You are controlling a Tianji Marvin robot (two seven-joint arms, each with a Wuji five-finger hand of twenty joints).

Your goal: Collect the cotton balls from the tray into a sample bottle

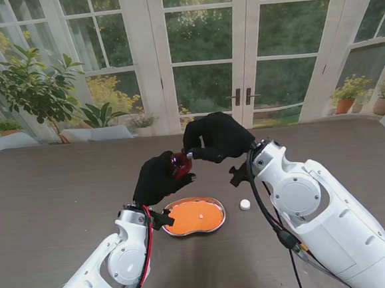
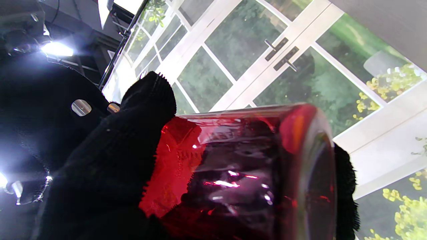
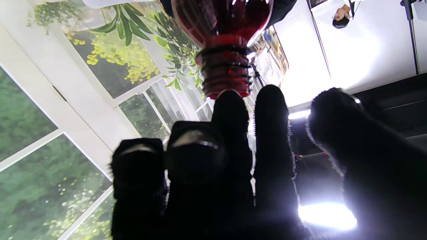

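The red translucent sample bottle is held off the table, above the orange kidney tray, clamped in the left hand with its threaded neck turned toward the right hand, probably so a ball can be fed in. The right fingertips sit at the mouth. A cotton ball lies in the tray; the white cap rests just beside it.

Both arms are glossy white shells with round joint covers. Each hand, the left hand and right hand, wears a black knitted glove. Red and black cables run along the left forearm; black cables run along the right.
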